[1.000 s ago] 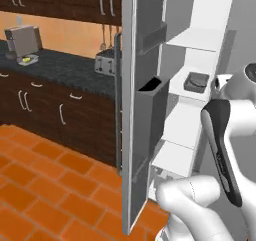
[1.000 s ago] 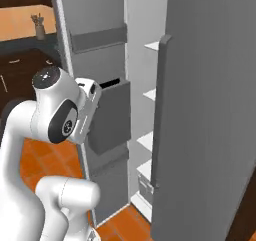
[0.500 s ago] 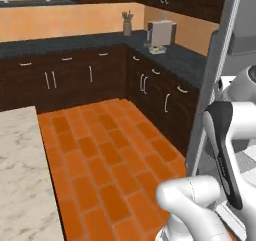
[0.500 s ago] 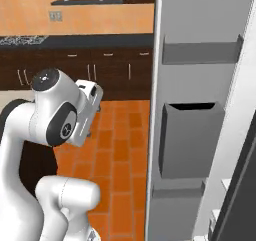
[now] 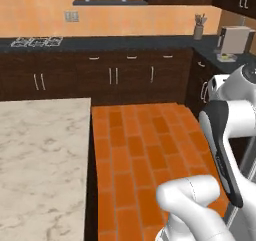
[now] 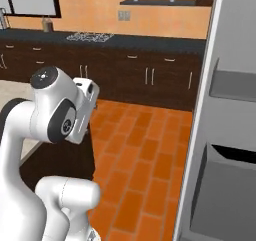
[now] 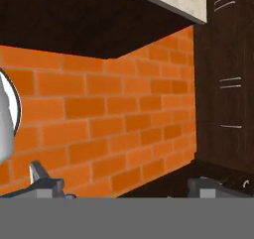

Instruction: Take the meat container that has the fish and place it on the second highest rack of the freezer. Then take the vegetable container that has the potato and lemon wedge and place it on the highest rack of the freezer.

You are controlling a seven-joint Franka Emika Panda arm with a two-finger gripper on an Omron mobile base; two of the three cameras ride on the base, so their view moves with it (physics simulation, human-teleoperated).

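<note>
My gripper (image 7: 126,186) is open, its two dark fingertips (image 7: 47,182) wide apart with nothing between them. It points down at the orange brick floor (image 7: 114,114), beside the dark side of the island. The freezer's open grey door (image 6: 227,45) with its door bins stands at the right of the right base view. Both containers, the fish, the potato, the lemon wedge and the racks are out of view.
A marble-topped island (image 5: 40,155) fills the left of the left base view, and its corner (image 7: 173,0) shows in the hand view. Dark wood cabinets (image 5: 115,75) under a black counter line the far wall, with a stove top (image 6: 90,36).
The whole picture has swung from the open freezer interior round to the kitchen and island, so the camera moved with the base. The gripper stays open.
</note>
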